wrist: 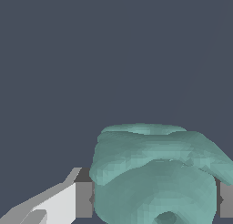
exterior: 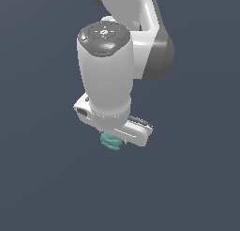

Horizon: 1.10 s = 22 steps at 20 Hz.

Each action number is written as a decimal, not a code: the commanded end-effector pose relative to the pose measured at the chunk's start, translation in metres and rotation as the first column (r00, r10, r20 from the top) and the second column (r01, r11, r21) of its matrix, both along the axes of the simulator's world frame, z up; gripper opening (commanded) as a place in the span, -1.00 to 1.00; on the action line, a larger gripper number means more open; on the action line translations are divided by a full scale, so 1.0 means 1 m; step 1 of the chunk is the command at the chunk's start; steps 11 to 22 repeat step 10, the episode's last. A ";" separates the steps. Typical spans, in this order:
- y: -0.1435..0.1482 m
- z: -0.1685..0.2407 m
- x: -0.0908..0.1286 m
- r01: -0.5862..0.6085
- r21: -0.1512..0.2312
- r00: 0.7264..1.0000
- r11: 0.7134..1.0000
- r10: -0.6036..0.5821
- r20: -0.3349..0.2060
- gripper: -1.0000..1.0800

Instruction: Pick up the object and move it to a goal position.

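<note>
Hand (wrist: 154, 200) clamped on teal obj (wrist: 157, 173), no container.

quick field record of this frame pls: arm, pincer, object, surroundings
arm: white Panda, wrist pointing down in the exterior view
pincer: fingers hidden under the hand in the exterior view; grey pads sit against both sides of the object in the wrist view
object: small teal ridged lump, pokes out beneath the hand
goal marker: none visible
surroundings: plain dark blue-grey, no other items seen

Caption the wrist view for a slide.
Gripper shut on the teal object, fingers pressing both its sides.
</note>
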State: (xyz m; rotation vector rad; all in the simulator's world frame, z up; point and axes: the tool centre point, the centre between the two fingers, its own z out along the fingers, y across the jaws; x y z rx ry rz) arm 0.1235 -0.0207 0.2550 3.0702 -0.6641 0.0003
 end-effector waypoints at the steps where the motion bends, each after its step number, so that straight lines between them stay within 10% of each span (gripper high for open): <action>1: 0.000 0.004 0.004 0.000 0.000 1.000 1.000 0.000 0.000 -1.00; 22: 0.000 0.008 0.009 0.000 0.000 1.000 1.000 0.000 0.000 -1.00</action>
